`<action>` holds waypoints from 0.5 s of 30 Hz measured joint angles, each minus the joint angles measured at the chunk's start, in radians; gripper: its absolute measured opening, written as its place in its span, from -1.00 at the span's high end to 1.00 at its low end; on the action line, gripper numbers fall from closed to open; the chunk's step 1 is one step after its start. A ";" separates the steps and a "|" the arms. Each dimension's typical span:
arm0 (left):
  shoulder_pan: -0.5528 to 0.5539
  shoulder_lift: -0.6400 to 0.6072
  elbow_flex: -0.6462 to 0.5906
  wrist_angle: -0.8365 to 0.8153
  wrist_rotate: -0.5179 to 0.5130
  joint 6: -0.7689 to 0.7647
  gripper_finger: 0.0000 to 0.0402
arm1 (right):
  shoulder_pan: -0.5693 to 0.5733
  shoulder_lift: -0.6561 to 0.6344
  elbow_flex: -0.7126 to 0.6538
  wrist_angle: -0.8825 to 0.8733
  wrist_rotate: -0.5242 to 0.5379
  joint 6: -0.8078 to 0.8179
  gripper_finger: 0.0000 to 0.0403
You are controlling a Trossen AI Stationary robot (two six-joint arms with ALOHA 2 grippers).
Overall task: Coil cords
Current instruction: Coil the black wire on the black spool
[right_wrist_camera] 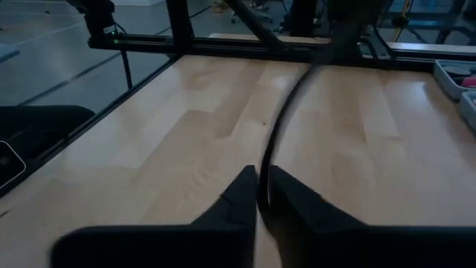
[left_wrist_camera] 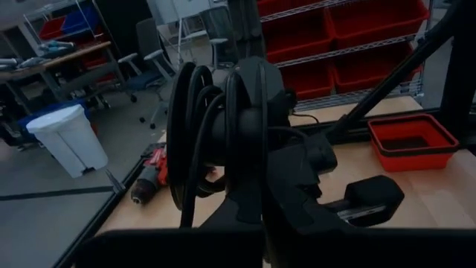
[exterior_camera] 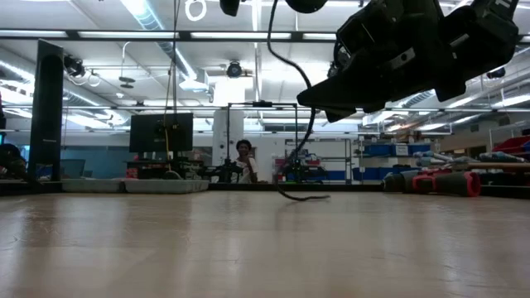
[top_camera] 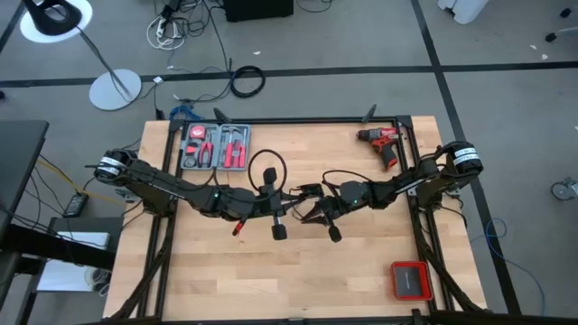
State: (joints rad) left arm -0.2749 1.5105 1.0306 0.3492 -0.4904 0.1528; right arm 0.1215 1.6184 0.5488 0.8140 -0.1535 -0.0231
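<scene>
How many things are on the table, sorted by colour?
Black: 1, the cord
Red: 3, the drill, the tool tray, the flat case
Total: 4

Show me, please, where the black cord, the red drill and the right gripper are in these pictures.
black cord (top_camera: 267, 161): high view, on the raised loop near the table's middle.
red drill (top_camera: 386, 142): high view, on its red body.
right gripper (right_wrist_camera: 258, 195): right wrist view, between the fingertips, shut on the cord.
</scene>
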 joint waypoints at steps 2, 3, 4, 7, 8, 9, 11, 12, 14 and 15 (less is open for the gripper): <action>0.000 0.000 0.000 0.001 0.000 0.000 1.00 | 0.000 0.000 0.000 -0.003 0.004 -0.001 0.95; 0.000 0.000 0.000 0.002 -0.001 0.000 1.00 | 0.000 0.000 0.000 -0.003 0.015 0.000 0.95; 0.000 0.000 0.000 0.001 -0.002 0.000 1.00 | 0.000 0.000 0.000 -0.005 0.024 0.002 0.95; 0.000 0.000 0.000 0.000 -0.002 -0.004 1.00 | 0.000 0.000 0.000 -0.016 0.029 0.002 0.97; 0.000 0.000 0.000 0.000 -0.002 -0.006 1.00 | 0.000 0.000 0.000 -0.023 0.030 0.001 0.97; 0.000 0.000 0.000 -0.001 -0.002 -0.009 1.00 | 0.000 0.000 0.000 -0.034 0.030 0.002 0.97; -0.002 0.000 0.000 -0.009 0.008 -0.025 1.00 | 0.000 -0.005 0.000 -0.078 0.030 -0.003 0.97; -0.002 0.000 0.000 -0.013 0.014 -0.029 1.00 | 0.000 -0.011 0.000 -0.107 0.029 -0.007 0.98; -0.005 0.000 0.000 -0.026 0.026 -0.032 1.00 | 0.000 -0.028 0.000 -0.164 0.029 -0.021 0.98; -0.007 -0.005 0.000 -0.043 0.027 -0.033 1.00 | 0.000 -0.039 0.000 -0.193 0.030 -0.029 0.98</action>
State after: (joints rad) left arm -0.2820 1.5057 1.0306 0.3065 -0.4634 0.1200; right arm 0.1215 1.5790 0.5484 0.6214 -0.1240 -0.0523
